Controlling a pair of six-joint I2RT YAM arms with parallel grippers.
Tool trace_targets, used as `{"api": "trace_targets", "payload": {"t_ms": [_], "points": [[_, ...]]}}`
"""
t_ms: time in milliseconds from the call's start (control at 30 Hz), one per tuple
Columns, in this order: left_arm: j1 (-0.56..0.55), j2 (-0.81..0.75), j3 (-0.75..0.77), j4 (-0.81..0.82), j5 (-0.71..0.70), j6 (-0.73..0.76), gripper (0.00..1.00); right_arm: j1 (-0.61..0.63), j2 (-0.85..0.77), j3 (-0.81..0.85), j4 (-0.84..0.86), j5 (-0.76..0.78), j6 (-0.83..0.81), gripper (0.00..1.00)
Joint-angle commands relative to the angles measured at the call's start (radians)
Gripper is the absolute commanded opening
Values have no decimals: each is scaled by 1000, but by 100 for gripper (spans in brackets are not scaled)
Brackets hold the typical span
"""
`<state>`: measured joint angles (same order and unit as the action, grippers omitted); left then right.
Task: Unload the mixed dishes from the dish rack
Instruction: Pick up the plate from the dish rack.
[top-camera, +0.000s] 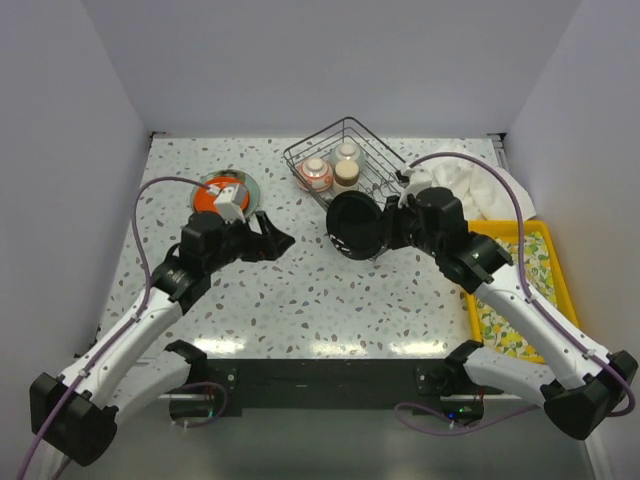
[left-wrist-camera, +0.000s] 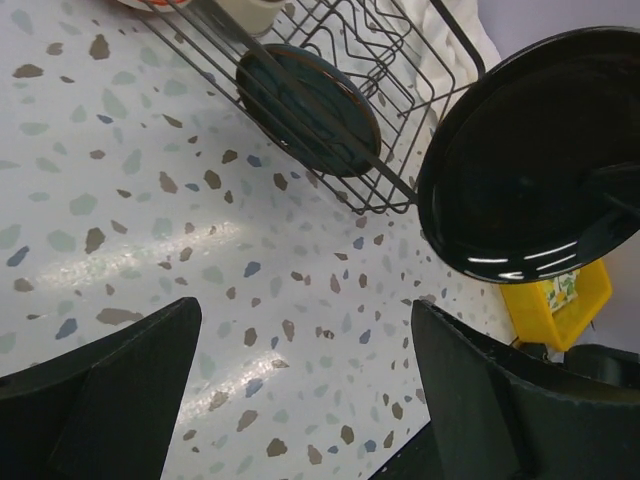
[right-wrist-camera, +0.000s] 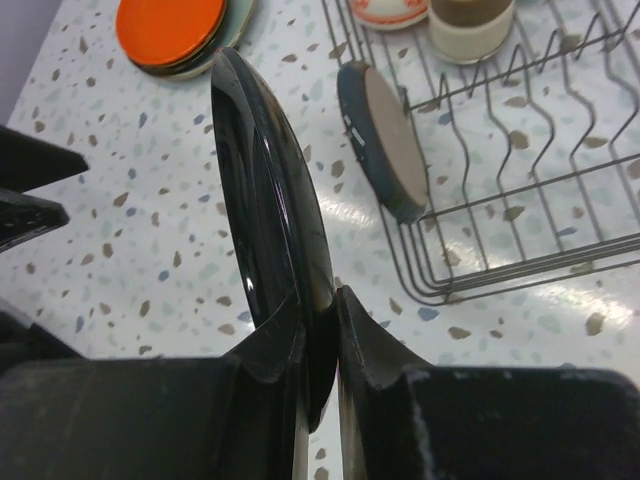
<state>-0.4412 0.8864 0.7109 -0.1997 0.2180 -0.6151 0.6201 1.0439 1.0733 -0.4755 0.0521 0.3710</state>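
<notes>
Holding the black plate (top-camera: 357, 224) by its lower rim, the right end effector (right-wrist-camera: 322, 312) has its two fingers pinched almost together on the edge, so the plate stands on edge in the air, just clear of the near corner of the dish rack (top-camera: 372, 150) and above the table (top-camera: 300, 300), a little far of its middle. The grip is thin and low on a glossy, heavy disc, so the plate is best kept upright and moved slowly; a quick swing of the wrist could let it pivot or slip between the pads. Beside it, inside the rack, a teal plate (right-wrist-camera: 385, 140) leans in the wire dividers, and three small cups (top-camera: 346, 165) stand toward the rack's far side, so any sideways travel should go away from the wires. The left end effector (left-wrist-camera: 305, 330) is spread wide and holds nothing, and it faces the plate from near the table's middle. That looks like a handover in the making: the left fingers would do well to close on the free rim, opposite the right grip, before the right lets go. The orange-red plate (top-camera: 225, 190) tops a stack toward the far left corner, the likely place to set this one down flat. The white cloth (top-camera: 470, 185) and yellow tray (top-camera: 545, 260) lie along the right edge, out of the path.
</notes>
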Motion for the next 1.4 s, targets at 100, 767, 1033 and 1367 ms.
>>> {"api": "trace_targets", "payload": {"t_ms": [100,767,1033,1367], "points": [[-185,103,32,249,-112,-107,89,1,-97,-119,150,-161,201,0],[-301,192,-120,525,-204,-356,57,-11,-127,-246,290,-264,362,0],[-300,201,-192,637,-177,-419,38,-29,-108,-262,328,-291,391,0],[-252,171,-266,741,-126,-476,5,-77,-87,-302,385,-331,442,0]]}}
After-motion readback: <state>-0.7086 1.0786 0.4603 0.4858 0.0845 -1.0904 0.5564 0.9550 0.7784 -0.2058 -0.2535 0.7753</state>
